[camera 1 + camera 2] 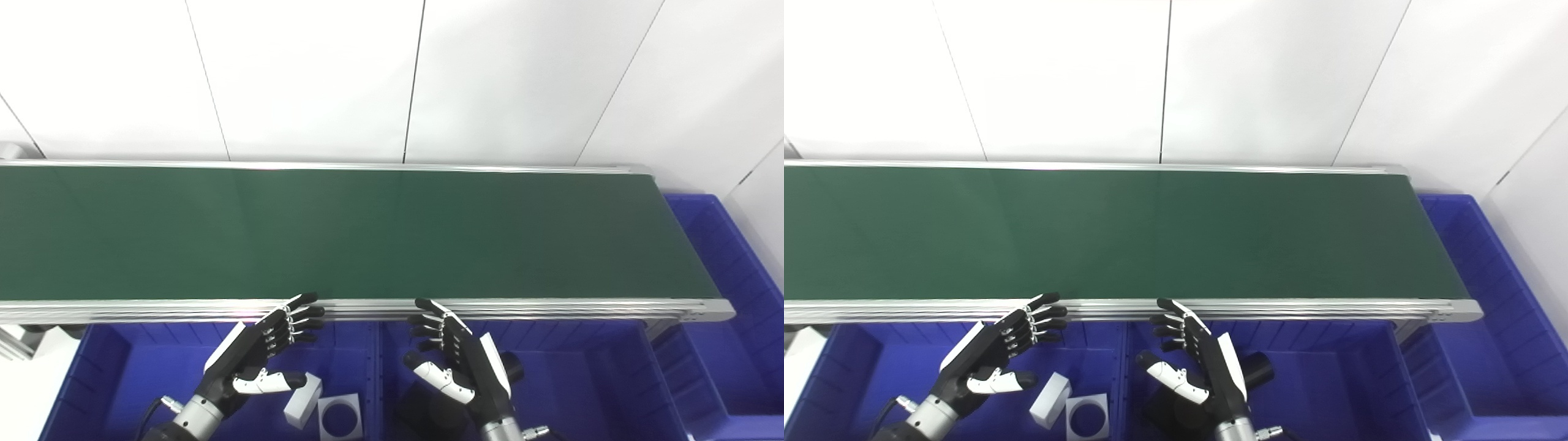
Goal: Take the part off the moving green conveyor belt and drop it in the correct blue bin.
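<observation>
The green conveyor belt point(367, 233) runs across the view and carries no part that I can see. My left hand point(263, 349) is open and empty, held over the left blue bin point(104, 373) with its fingertips near the belt's front rail. My right hand point(456, 361) is open and empty over the middle blue bin point(588, 373). White parts lie in the left bin: a block point(303, 399) and a square piece with a round hole point(339, 418). A black cylinder point(513, 367) lies in the middle bin, partly behind my right hand.
A third blue bin point(729, 269) stands past the belt's right end. The belt's aluminium front rail point(551, 306) runs just beyond both hands. A white panelled wall point(392, 79) stands behind the belt.
</observation>
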You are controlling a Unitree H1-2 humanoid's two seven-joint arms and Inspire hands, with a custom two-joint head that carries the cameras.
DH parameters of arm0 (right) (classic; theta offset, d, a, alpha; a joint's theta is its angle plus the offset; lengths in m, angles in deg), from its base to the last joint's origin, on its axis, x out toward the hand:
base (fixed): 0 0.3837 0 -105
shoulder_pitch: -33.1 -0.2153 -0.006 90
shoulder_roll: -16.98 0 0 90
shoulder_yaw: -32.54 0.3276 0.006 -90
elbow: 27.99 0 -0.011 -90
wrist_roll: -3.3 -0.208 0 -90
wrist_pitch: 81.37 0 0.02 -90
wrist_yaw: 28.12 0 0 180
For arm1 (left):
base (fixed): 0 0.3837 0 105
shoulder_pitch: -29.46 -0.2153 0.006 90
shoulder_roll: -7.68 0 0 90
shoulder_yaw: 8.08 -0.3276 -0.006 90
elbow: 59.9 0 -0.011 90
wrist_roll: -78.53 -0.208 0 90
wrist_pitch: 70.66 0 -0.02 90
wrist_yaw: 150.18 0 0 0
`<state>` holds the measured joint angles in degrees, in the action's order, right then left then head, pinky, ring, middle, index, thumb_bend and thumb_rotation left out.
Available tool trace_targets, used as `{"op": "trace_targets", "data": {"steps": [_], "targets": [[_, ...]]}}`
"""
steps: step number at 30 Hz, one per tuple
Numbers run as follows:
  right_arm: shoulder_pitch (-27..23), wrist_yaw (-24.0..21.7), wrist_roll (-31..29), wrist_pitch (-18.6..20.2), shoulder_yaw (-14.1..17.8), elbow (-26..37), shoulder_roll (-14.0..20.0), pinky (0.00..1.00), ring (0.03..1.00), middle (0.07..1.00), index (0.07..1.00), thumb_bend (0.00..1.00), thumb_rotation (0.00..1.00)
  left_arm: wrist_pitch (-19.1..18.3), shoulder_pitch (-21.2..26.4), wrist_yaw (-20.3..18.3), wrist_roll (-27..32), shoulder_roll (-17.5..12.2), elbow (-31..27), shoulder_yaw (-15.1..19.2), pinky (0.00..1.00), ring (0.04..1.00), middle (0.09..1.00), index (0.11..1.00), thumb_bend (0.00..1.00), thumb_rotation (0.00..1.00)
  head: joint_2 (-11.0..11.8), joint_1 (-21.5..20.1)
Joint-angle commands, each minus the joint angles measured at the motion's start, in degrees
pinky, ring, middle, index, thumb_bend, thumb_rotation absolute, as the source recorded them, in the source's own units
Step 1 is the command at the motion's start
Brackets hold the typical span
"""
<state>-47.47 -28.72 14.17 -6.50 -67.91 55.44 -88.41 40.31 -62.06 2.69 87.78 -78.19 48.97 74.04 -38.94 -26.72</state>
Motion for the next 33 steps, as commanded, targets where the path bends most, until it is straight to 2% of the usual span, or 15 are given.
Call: {"op": "trace_targets", "data": {"steps": [1,5,6,10,13,21,26,33], "targets": [[-0.39,-0.22,-0.42,-0.06,0.06,1.85,-0.02,0.64,0.72,0.754,0.837,0.73,0.55,0.27,1.11,0.14,0.4,0.05,-1.37,0.21,0.76,0.804,0.843,0.899,0.95,0.4,-0.3,1.53],[0.05,-0.66,-1.09,0.49,0.34,2.91,0.55,0.64,0.722,0.755,0.842,0.73,0.56,-0.38,0.68,0.65,0.38,0.62,-2.96,0.19,0.76,0.807,0.844,0.902,0.95,0.42,-1.21,4.54],[0.32,-0.87,-1.44,0.83,0.43,3.59,0.75,0.64,0.723,0.755,0.843,0.73,0.56,-1.26,0.22,1.2,0.21,0.98,-4.44,0.17,0.76,0.806,0.842,0.903,0.95,0.42,-2.15,6.27],[1.03,-1.79,-2.71,2.04,0.75,5.73,1.56,0.65,0.731,0.763,0.852,0.7,0.54,-4.55,-1.58,3.29,-0.68,2.45,-9.45,-0.36,0.74,0.797,0.841,0.906,0.91,0.39,-3.23,9.51],[1.21,-2.11,-2.89,2.64,1.03,6.99,2.3,0.65,0.722,0.758,0.849,0.71,0.55,-5.63,-2.74,4.69,-1.97,3.64,-11.43,-1.06,0.74,0.8,0.848,0.903,0.93,0.4,-3.75,12.04],[2.22,-3.26,-4.16,4.09,1.56,9.77,3.76,0.67,0.729,0.761,0.852,0.7,0.58,-2.75,-1.86,6.05,-4.05,4.6,-7.22,-0.97,0.73,0.791,0.84,0.862,0.94,0.47,-4.6,15.24],[2.45,-3.45,-4.22,4.45,1.68,10.6,4.38,0.67,0.73,0.764,0.855,0.68,0.58,-2.61,-1.7,7.89,-5.64,5.25,-6.4,-0.81,0.73,0.796,0.844,0.859,0.93,0.51,-4.93,15.87],[2.43,-3.53,-3.92,5.22,1.91,11.13,4.69,0.67,0.729,0.761,0.849,0.69,0.59,-2.63,-1.91,9.33,-6.75,5.72,-6.4,-0.87,0.74,0.776,0.825,0.856,0.91,0.51,-5.0,16.2]]}}
